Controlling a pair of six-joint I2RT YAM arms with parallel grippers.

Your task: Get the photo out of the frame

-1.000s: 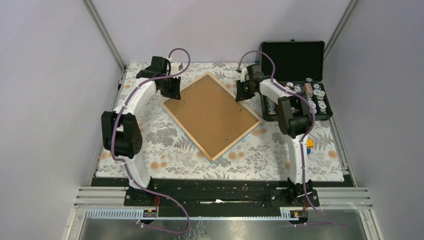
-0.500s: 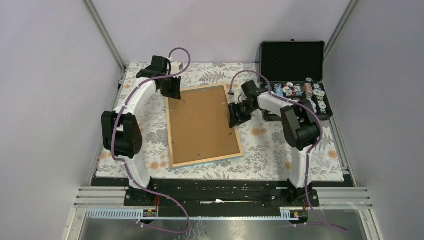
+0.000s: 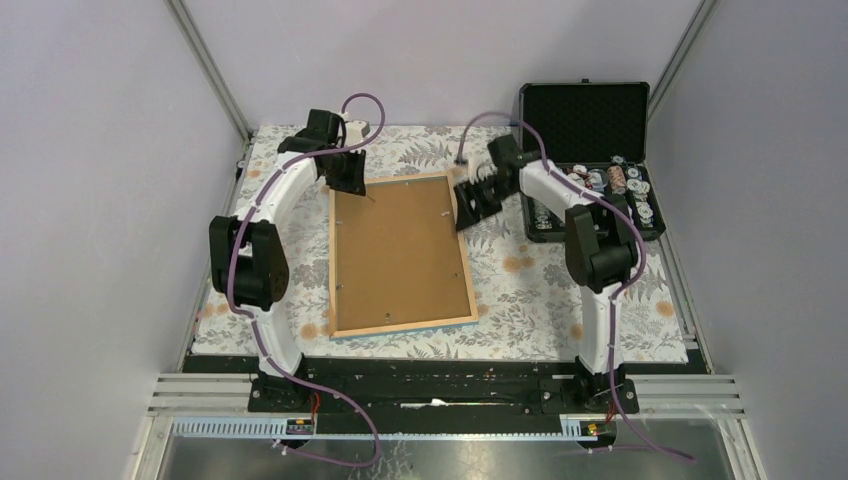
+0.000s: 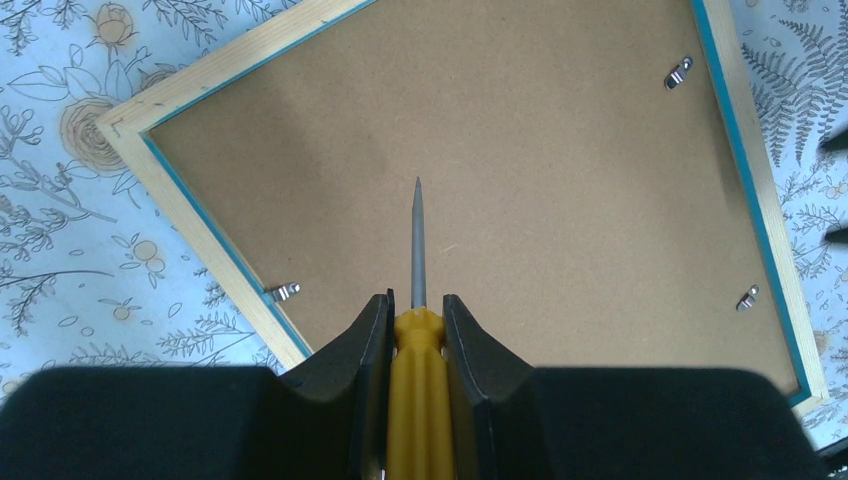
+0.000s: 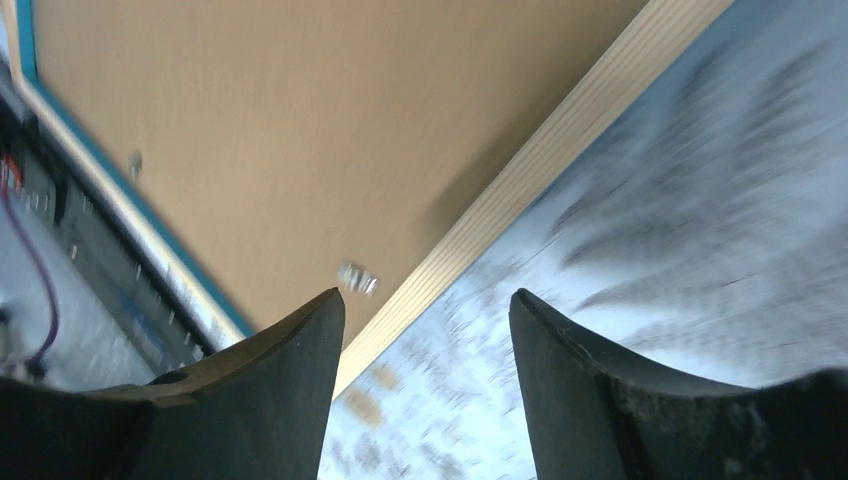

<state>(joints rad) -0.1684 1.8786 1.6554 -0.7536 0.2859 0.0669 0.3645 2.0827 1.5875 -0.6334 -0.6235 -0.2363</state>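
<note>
Brown board: the fibreboard back of the frame (image 3: pixel 400 255) faces up, and no front side shows in any view.
Frame place: it lies flat on the flowered cloth (image 3: pixel 540 290) covering the tabletop, left of the middle. Its long sides run from near to far, between the two arms.
Frame edge: a pale wood rim runs round the board, with a thin blue-green line just inside it.
Tabs: small metal tabs (image 4: pixel 680 72) sit at the inner rim and lie over the board; three show in the left wrist view.
Left jaws: pinching the yellow handle of a screwdriver (image 4: pixel 417 400), above the frame's far left corner.
Screwdriver: its grey shaft points out ahead over the brown board. Whether the tip touches the board cannot be told.
Right jaws: spread apart with nothing between them, near the middle of the frame's right side. The right wrist view is blurred; the wood rim runs slantwise under the gap, with one tab close to it.
Case: a black case (image 3: pixel 585 120) stands open at the far right, apart from the frame. Its lid is up and small round things lie in its lower half.
</note>
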